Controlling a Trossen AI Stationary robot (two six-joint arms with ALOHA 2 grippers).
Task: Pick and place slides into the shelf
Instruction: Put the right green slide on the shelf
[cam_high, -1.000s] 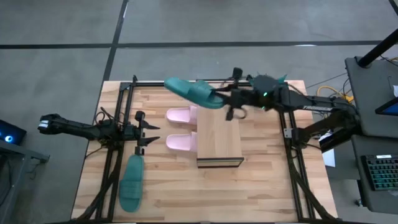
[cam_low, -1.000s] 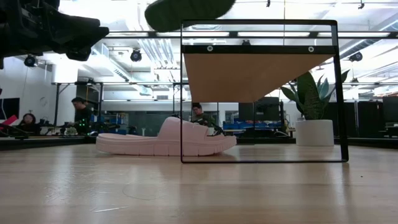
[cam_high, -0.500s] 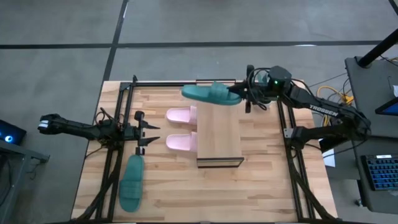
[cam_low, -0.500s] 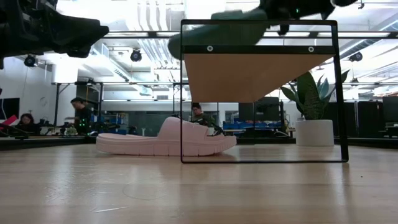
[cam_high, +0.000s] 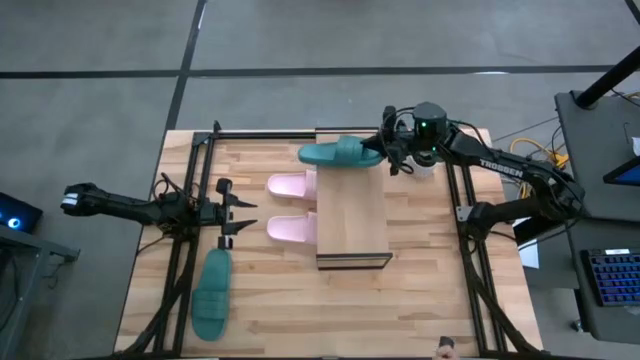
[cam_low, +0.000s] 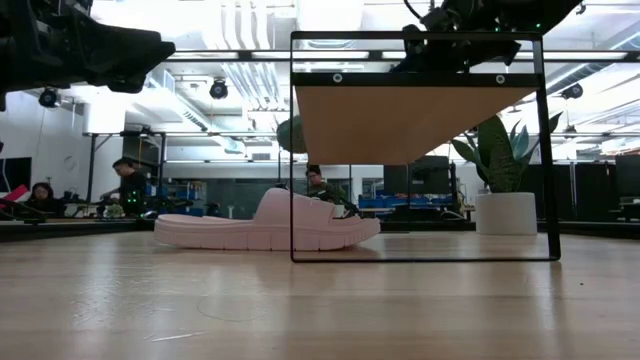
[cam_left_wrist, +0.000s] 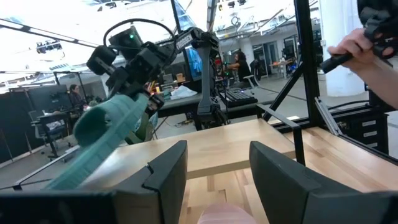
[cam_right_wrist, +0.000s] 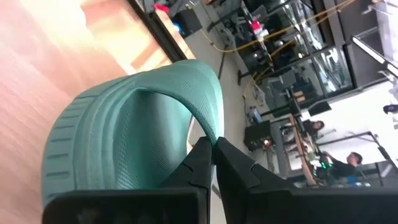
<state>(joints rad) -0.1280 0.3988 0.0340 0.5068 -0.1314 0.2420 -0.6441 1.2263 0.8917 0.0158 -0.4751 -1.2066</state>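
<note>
**High view: a teal slide held at the shelf's far end**

The right gripper (cam_high: 385, 152) is pinched on the strap of a teal slide (cam_high: 340, 154), which lies across the far end of the shelf (cam_high: 352, 225), its other end sticking out past the shelf's left edge. In the right wrist view the fingers (cam_right_wrist: 202, 163) meet on the edge of the green strap (cam_right_wrist: 155, 118). From the left wrist view the same slide (cam_left_wrist: 99, 140) hangs from the right arm above the light plank (cam_left_wrist: 236, 146).

Two pink slides (cam_high: 290, 186) and (cam_high: 291, 229) lie side by side on the table (cam_high: 420, 300), tucked partly under the shelf's left edge. The low view shows one of them (cam_low: 262, 226) flat on the wood, reaching into the black frame.

The second teal slide (cam_high: 211, 295) rests near the table's front left. The left gripper (cam_high: 243, 216) waits just above it, fingers spread apart and empty.
</note>
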